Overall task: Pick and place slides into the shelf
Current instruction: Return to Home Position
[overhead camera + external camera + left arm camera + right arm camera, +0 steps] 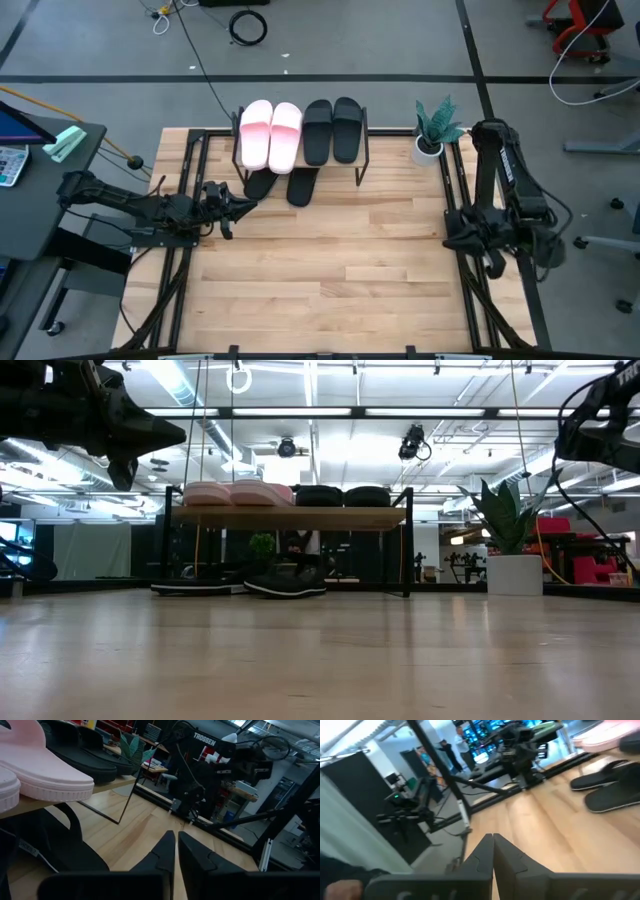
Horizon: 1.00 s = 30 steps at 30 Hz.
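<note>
The shelf (290, 517) stands at the table's far middle. On its wooden top board lie two pale pink slides (270, 133) and two black slides (332, 130), soles down. Two more black slides (262, 184) (302, 186) lie on the table under the shelf, their near ends sticking out. My left gripper (243, 206) hovers level just left of and nearer than the shelf's front, fingers (167, 847) shut with nothing between them. My right gripper (493, 840) is shut and empty, raised at the table's right edge (452, 240), pointing toward the left.
A potted plant (432, 130) in a white pot stands at the far right, beside the shelf. Bare wooden tabletop (340, 270) stretches across the middle and near side. Black frame rails (185, 270) run along both side edges. People stand in the room beyond the table's left side (445, 750).
</note>
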Each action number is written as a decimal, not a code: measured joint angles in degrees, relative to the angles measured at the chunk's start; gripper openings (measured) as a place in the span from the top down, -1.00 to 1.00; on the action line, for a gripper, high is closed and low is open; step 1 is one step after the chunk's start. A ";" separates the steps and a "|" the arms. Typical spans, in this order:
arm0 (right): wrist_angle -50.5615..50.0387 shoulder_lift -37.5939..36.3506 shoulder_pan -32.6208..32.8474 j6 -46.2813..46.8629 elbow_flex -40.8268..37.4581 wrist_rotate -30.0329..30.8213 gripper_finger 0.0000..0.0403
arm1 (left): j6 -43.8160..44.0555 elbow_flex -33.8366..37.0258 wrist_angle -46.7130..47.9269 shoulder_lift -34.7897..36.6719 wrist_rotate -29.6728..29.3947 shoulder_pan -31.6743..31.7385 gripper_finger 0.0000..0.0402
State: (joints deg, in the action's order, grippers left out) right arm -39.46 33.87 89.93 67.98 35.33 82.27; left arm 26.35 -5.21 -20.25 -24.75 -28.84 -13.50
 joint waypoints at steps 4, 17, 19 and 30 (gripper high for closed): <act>13.79 0.28 -0.24 -15.09 0.00 -1.44 0.95 | -0.01 0.00 0.01 0.00 -0.01 0.00 0.88; 23.33 4.52 -15.94 -22.99 -1.19 -20.45 0.93 | -0.02 0.00 0.00 0.00 0.00 0.00 0.84; 27.74 6.37 -19.92 -28.07 -1.65 -25.49 0.93 | 0.00 0.00 0.01 0.00 0.00 0.00 0.86; 47.98 8.57 -47.77 -67.10 -2.71 -87.82 0.93 | 0.00 0.00 0.01 0.00 0.00 0.00 0.84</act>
State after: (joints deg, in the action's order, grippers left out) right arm 8.52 42.44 42.16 0.88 32.62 -5.55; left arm 26.35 -5.21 -20.24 -24.75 -28.84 -13.50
